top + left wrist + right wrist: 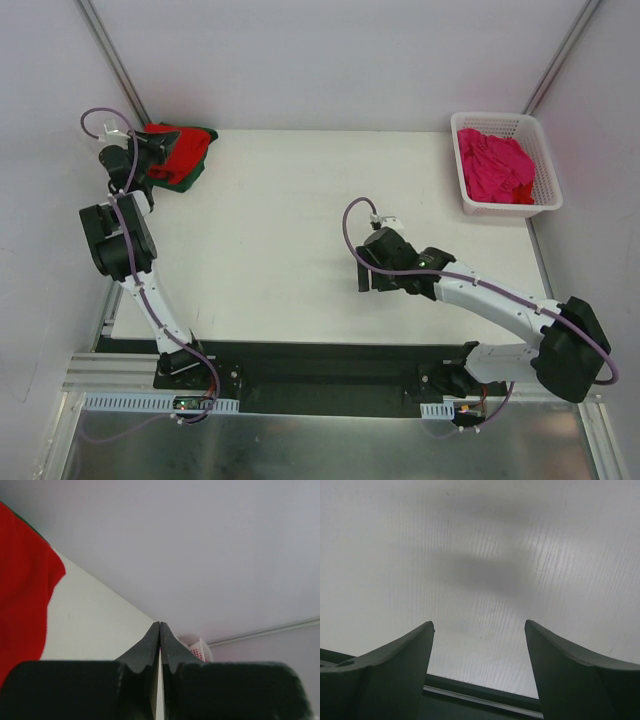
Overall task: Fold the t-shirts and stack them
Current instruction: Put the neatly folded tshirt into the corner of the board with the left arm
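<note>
Right now your left gripper (160, 626) has its jaws pressed together on nothing, at the table's far-left corner, just beside the red t-shirt (172, 143). That shirt lies folded on top of the dark green t-shirt (188, 180), whose edge shows past it. Your right gripper (479, 625) hangs with its fingers spread apart over the bare white table (280, 230). The magenta t-shirt (495, 165) sits bunched in the white lattice basket (546, 160) at the far-right corner.
</note>
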You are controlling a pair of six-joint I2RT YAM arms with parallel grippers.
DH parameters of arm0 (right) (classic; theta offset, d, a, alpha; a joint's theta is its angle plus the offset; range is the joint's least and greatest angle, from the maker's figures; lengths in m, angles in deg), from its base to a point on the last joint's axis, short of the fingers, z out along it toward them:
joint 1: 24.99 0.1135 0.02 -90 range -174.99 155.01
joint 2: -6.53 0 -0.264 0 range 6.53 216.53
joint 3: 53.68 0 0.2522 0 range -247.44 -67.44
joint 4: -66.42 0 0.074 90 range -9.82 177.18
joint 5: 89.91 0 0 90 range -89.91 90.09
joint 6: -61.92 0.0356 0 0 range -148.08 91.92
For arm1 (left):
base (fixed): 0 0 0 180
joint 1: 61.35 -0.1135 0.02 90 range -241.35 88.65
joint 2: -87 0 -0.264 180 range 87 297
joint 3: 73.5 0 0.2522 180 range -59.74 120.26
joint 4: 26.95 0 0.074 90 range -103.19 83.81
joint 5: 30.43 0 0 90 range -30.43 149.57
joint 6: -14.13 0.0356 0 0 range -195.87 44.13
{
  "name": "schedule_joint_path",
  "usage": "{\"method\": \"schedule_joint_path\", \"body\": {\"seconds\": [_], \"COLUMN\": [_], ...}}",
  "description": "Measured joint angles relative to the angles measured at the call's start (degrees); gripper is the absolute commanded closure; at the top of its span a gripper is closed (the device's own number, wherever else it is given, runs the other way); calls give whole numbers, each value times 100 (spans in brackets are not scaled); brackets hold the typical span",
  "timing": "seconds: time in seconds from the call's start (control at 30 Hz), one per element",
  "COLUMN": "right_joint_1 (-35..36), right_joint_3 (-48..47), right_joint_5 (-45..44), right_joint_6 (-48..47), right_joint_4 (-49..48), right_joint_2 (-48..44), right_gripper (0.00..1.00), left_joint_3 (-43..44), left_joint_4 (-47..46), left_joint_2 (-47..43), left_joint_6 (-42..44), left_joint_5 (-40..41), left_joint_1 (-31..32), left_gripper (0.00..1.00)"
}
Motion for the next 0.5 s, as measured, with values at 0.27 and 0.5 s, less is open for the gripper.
{"method": "schedule_joint_path", "body": {"seconds": [0.27,0.5], "right_joint_1": [0,0], "right_joint_3": [-2,-9], "right_joint_5": [-74,-136], "right_joint_6": [-2,-2], "right_joint_4": [20,50], "right_joint_2": [177,221], "right_gripper": [23,23], "left_joint_3": [1104,1596], "left_joint_4": [-20,52], "left_joint_2": [1274,1838], "left_joint_6": [-299,-385], "left_joint_5": [85,278], "left_joint_1": [236,457], "left_gripper": [100,100]}}
